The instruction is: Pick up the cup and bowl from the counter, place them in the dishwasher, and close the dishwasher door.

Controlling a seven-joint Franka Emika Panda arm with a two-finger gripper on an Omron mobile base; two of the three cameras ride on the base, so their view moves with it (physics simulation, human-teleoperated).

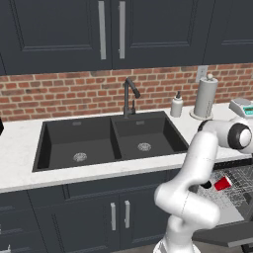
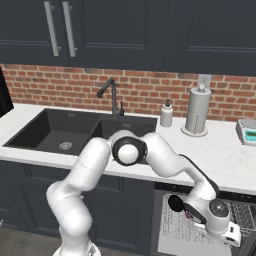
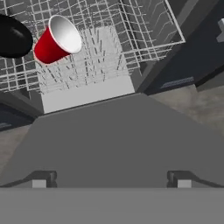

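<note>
Closing step of the task. The red cup (image 3: 57,39) lies on its side in the wire rack (image 3: 144,30) at the upper left of the hand view, beside a dark rounded object (image 3: 13,37), probably the bowl. The tool (image 3: 111,179), jaws wide and empty, hovers over the lowered dishwasher door (image 3: 113,140). Next, the tool would need to catch the door's free edge and swing it up.
</note>
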